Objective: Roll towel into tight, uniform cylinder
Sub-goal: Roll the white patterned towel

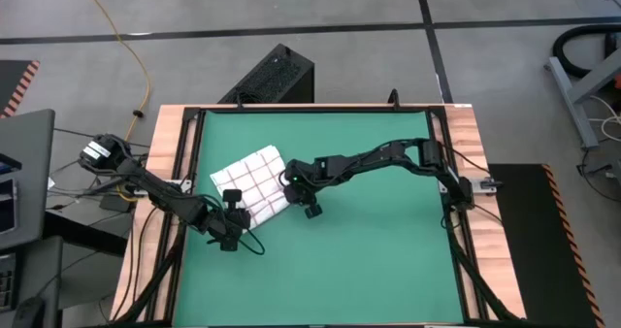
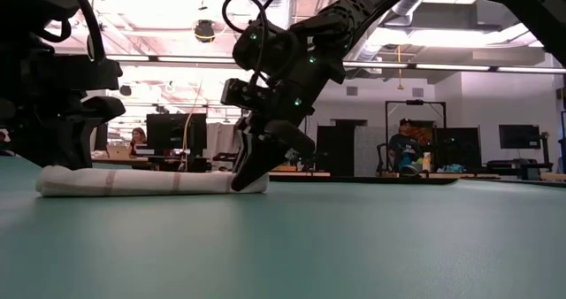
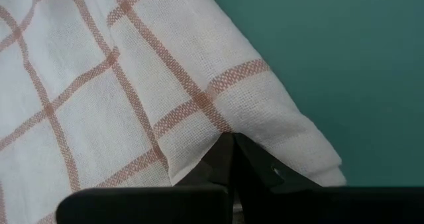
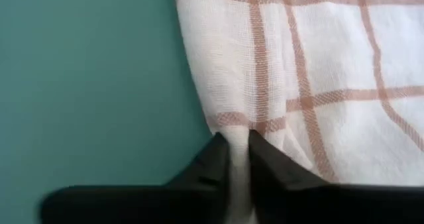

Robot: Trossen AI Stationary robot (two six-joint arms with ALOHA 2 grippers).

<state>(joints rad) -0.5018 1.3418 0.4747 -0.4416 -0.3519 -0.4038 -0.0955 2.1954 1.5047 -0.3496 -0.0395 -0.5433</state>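
Note:
The towel [image 1: 252,180], white with a red-brown grid, lies on the green mat [image 1: 369,260] left of the middle. In the low view it is a low, flattened roll [image 2: 150,182] resting along its whole length on the mat. My left gripper [image 1: 233,198] is shut at the towel's near-left end [image 3: 228,144]. My right gripper [image 1: 291,186] comes down slanting onto the towel's right end [image 2: 250,180], its fingers closed on cloth [image 4: 238,154]. My left gripper has its two fingertips [image 3: 248,154] together at the towel's rolled edge [image 3: 199,151], coming slanting down from the near-left. The cloth puckers around the tips; how many layers they have, I cannot tell. That end stays on the mat. My right gripper pinches a narrow fold of the towel's edge [image 4: 238,134] between its two fingertips [image 4: 215,159], slanting down from the table's right. A strip of cloth shows in the slim gap between them. The towel's right end [image 2: 256,186] rests on the mat.
The green mat stretches bare to the right and toward the near edge. A dark frame [image 1: 446,163] and wooden table edges [image 1: 475,173] border it. Beyond the table, in the low view, stand monitors and a seated person [image 2: 405,153].

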